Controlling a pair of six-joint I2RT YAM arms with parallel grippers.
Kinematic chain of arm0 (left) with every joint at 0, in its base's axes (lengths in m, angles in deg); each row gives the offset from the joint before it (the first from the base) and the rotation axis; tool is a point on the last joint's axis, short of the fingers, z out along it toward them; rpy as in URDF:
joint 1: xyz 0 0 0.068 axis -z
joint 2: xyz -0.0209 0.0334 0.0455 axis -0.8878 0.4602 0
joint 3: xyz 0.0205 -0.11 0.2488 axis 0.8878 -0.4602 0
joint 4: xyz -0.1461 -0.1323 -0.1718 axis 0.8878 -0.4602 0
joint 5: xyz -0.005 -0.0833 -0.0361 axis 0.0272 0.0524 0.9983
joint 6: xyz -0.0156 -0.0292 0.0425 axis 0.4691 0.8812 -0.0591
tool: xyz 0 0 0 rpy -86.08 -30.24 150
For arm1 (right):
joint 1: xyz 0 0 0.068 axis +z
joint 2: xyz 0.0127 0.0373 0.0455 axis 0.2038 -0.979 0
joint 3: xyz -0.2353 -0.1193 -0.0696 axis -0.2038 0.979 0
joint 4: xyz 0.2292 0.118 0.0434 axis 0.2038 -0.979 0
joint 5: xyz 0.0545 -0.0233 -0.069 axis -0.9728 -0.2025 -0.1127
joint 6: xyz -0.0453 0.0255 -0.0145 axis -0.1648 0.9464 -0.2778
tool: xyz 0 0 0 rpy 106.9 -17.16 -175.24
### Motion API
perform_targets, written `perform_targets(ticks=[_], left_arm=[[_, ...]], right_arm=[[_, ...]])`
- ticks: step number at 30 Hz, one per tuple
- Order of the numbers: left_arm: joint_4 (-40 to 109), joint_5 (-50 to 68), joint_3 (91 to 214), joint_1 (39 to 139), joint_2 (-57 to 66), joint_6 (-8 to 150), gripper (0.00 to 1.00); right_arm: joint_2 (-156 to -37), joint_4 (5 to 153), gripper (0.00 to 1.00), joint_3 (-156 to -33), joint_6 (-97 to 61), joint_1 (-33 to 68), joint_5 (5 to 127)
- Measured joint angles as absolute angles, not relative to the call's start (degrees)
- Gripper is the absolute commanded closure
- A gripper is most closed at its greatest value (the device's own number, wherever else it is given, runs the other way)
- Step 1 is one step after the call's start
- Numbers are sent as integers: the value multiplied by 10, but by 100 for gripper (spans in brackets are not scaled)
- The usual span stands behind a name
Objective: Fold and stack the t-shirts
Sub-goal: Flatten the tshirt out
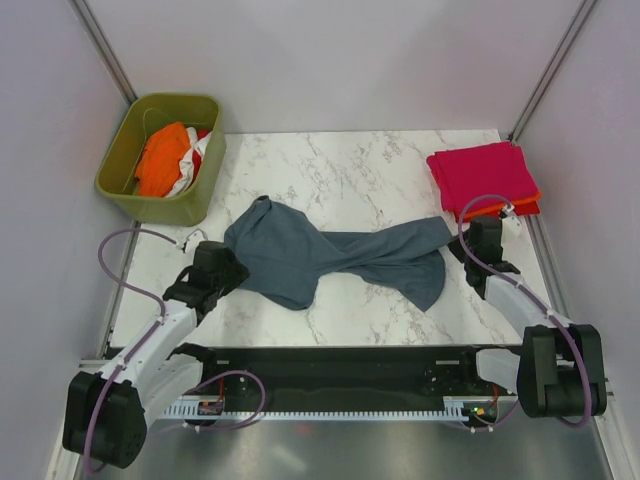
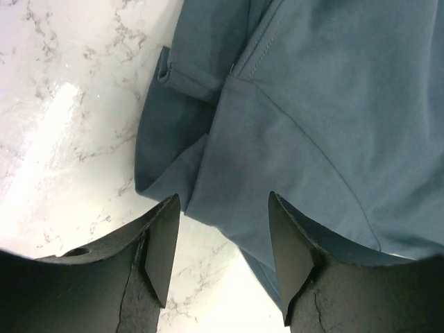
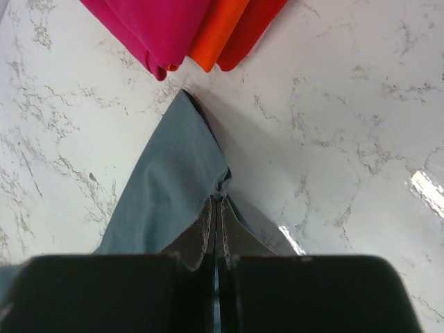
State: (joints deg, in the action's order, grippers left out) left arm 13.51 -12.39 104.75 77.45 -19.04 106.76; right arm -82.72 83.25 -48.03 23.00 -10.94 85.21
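A slate blue-grey t-shirt (image 1: 340, 258) lies crumpled and stretched across the middle of the marble table. My left gripper (image 1: 222, 268) is open at the shirt's left edge, its jaws wide apart over the cloth (image 2: 298, 125) and the marble. My right gripper (image 1: 472, 240) is shut on the shirt's right edge, pinching a fold of cloth (image 3: 173, 173) between its fingertips. A folded magenta-pink shirt (image 1: 483, 172) lies on an orange-red one (image 1: 528, 207) at the back right; both show in the right wrist view, pink (image 3: 149, 28) and orange-red (image 3: 229, 31).
An olive-green plastic bin (image 1: 121, 160) at the back left holds an orange shirt (image 1: 163, 158) and a white/red one (image 1: 195, 152). Grey walls enclose the table (image 1: 370, 165) on three sides. The arm bases and a cable rail run along the near edge.
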Motion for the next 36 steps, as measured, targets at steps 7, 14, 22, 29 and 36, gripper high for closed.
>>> perform_targets(ticks=[7,14,22,29,36], left_arm=[[173,-135,1051,775,-147,1067,47],[200,-132,1051,775,-108,1067,56],[217,-132,1051,775,-97,1065,65],[225,-127,1052,775,-66,1061,53],[224,-125,1053,775,-46,1053,98]], right_arm=[[-827,830,100,-473,223,-110,847],[-827,830,100,-472,221,-110,844],[-829,831,100,-472,220,-110,844],[-833,831,100,-472,220,-110,844],[-833,831,100,-472,220,-110,844]])
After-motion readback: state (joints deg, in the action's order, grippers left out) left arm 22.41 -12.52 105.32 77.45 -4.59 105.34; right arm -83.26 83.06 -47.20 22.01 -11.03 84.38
